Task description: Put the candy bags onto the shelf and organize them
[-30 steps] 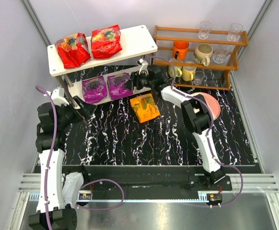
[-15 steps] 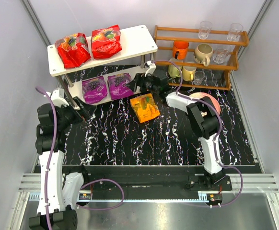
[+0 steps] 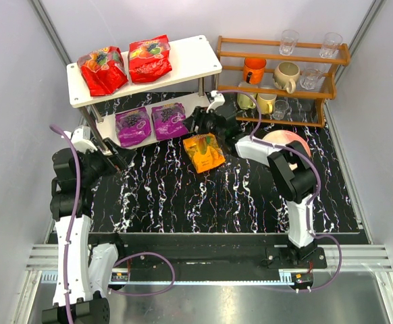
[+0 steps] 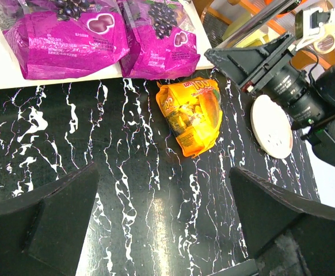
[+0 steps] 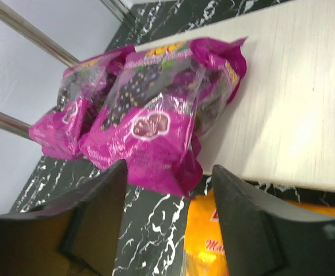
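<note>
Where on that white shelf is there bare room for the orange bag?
The top board is bare right of the two red bags. The lower board has a bare strip right of the purple bags. Both left halves are crowded.

Left arm point(image 3: 68, 196) is crouching at nine o'clock, left gripper point(image 3: 117, 156) gaping. Right arm point(image 3: 287, 172) is stretching toward eleven o'clock, right gripper point(image 3: 195, 121) parted.

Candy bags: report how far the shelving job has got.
Done: two red candy bags on the shelf top board, two purple candy bags on its lower board. In hand: nothing; the right gripper hangs by them, jaws open and empty. Left: the orange candy bag lies on the black table.
</note>
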`<move>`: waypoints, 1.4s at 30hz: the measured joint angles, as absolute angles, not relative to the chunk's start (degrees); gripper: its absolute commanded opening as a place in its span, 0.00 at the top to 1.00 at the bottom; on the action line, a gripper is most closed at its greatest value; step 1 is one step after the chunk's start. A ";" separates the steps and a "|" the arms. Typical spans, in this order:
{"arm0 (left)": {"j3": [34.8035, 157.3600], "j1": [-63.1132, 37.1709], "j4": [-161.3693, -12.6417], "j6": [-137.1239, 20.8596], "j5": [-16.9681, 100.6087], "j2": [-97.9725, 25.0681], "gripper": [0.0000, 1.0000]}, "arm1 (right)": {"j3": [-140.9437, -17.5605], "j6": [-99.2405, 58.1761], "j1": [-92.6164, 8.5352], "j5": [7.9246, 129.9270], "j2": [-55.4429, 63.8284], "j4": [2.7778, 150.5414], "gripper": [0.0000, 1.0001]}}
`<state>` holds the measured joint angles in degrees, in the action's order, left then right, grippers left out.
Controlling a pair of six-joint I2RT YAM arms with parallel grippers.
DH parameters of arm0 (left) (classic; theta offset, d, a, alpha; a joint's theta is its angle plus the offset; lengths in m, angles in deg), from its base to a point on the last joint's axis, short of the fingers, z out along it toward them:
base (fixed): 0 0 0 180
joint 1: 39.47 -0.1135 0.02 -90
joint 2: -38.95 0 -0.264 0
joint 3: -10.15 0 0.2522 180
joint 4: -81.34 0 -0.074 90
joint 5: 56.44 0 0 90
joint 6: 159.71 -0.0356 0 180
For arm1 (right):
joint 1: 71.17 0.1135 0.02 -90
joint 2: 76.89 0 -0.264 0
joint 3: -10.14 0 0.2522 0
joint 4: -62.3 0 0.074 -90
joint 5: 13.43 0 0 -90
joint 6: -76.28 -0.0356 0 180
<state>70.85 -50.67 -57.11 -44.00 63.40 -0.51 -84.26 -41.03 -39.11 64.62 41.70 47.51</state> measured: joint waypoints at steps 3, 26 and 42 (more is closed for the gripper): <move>70.83 -50.67 -57.11 -44.00 63.40 -0.51 0.01 | -80.08 -40.63 -37.54 68.36 38.42 48.97 0.25; 70.57 -50.67 -54.53 -43.98 63.36 -0.36 0.01 | -53.86 -38.03 -40.40 73.87 23.80 54.63 0.26; 70.57 -50.67 -53.90 -43.65 63.36 1.50 0.01 | -37.81 -42.03 -40.36 64.73 11.88 49.89 1.00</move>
<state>70.57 -50.67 -53.90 -43.65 63.36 1.50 -37.81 -42.03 -40.36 64.73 11.88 49.89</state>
